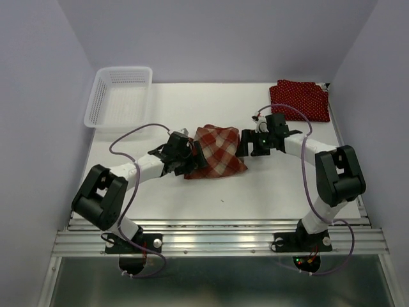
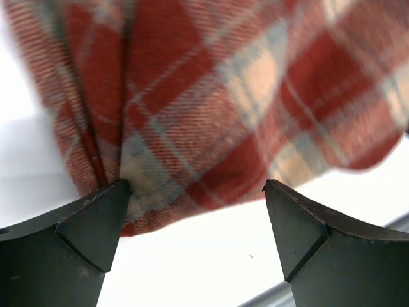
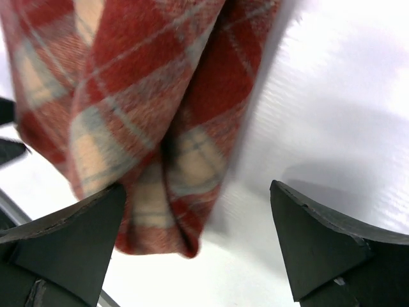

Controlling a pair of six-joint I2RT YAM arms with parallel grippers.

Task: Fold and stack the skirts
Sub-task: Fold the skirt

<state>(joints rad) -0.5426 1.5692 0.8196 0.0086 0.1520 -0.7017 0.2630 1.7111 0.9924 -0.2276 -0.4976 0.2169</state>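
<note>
The plaid skirt [image 1: 217,152] lies folded on the middle of the white table, red-and-cream check. My left gripper [image 1: 195,155] is at its left edge, open, with the cloth [image 2: 211,109] hanging just past the left fingertip. My right gripper [image 1: 243,144] is at its right edge, open, with a folded corner of the cloth [image 3: 147,121] beside its left fingertip. A dark red polka-dot skirt [image 1: 299,100] lies folded at the back right corner. I cannot tell whether a second dotted skirt lies under it.
A white slotted plastic basket [image 1: 120,96] stands at the back left corner. Purple-grey walls close in the table on three sides. The metal rail with the arm bases runs along the near edge [image 1: 217,240].
</note>
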